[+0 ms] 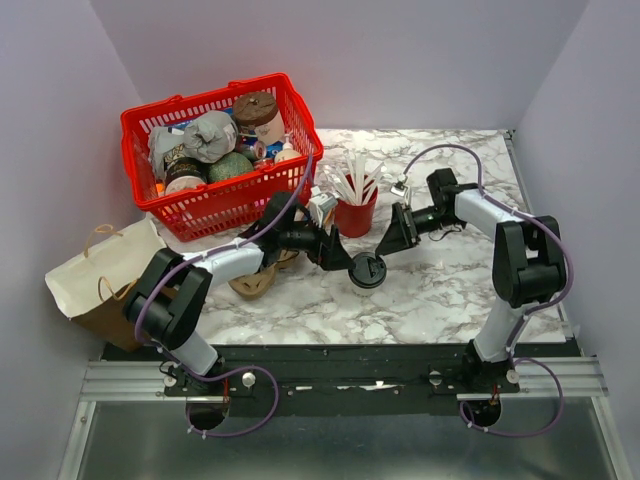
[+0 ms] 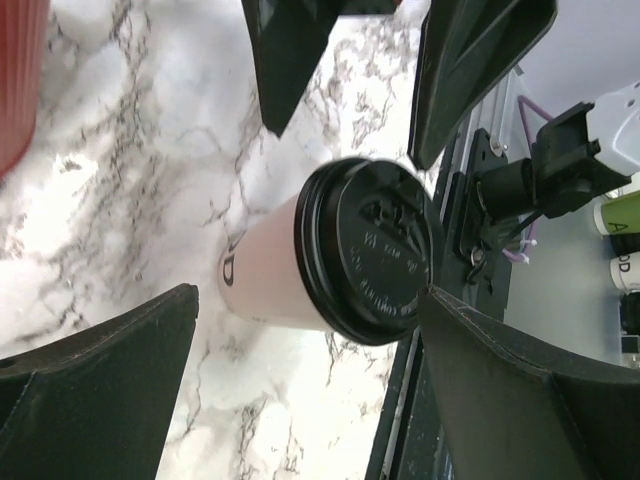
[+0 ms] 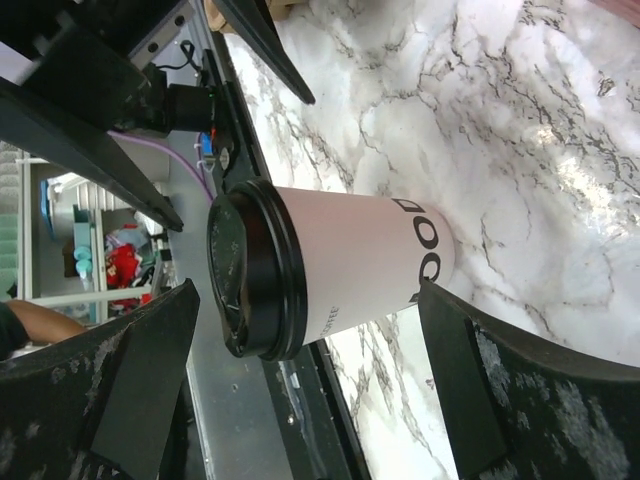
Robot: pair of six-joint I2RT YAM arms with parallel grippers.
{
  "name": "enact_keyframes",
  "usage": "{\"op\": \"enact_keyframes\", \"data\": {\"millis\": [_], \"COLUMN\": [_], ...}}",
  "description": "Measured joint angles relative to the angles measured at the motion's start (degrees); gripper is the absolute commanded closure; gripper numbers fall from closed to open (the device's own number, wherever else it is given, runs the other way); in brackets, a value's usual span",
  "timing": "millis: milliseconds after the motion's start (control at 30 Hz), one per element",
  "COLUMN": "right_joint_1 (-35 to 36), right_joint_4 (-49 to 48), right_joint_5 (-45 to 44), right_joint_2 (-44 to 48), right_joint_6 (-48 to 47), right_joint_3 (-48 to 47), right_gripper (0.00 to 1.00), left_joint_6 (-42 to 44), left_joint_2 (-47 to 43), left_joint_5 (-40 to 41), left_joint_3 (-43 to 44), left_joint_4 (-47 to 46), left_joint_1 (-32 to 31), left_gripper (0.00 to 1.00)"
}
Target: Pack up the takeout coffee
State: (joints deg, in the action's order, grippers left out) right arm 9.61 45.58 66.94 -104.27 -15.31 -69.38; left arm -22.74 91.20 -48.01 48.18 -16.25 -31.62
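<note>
The takeout coffee (image 1: 367, 270), a cream-white paper cup with a black lid, stands upright on the marble table. My left gripper (image 1: 347, 262) is open just left of it. In the left wrist view (image 2: 310, 292) the cup (image 2: 270, 275) lies between the wide-apart fingers (image 2: 110, 380), and one fingertip is close to the lid rim. My right gripper (image 1: 393, 238) is open just behind and right of the cup. In the right wrist view (image 3: 308, 287) the cup (image 3: 360, 260) is framed between its fingers (image 3: 520, 400), with no contact visible.
A red cup (image 1: 355, 214) with white cutlery stands just behind the coffee. A red basket (image 1: 230, 205) full of groceries sits at the back left. A brown paper bag (image 1: 105, 275) lies at the left edge. A brown round item (image 1: 255, 282) lies under the left arm.
</note>
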Motion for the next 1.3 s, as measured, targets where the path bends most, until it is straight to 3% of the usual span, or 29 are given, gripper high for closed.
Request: {"op": "enact_keyframes", "data": {"millis": [800, 1300], "right_joint_1": [2.5, 2.4], "right_joint_4": [-8.8, -16.3], "right_joint_5": [1.0, 6.7], "right_joint_2": [-4.2, -5.8], "right_joint_6": [6.1, 14.9], "right_joint_3": [1.4, 8.2], "right_gripper": [0.04, 0.08], "left_joint_6": [-5.9, -18.4], "left_joint_2": [4.5, 10.3], "left_joint_5": [-0.6, -2.6], "left_joint_3": [-2.6, -6.7], "left_joint_4": [-8.1, -24.9], "left_joint_1": [-0.7, 0.0], "left_gripper": [0.04, 0.06]}}
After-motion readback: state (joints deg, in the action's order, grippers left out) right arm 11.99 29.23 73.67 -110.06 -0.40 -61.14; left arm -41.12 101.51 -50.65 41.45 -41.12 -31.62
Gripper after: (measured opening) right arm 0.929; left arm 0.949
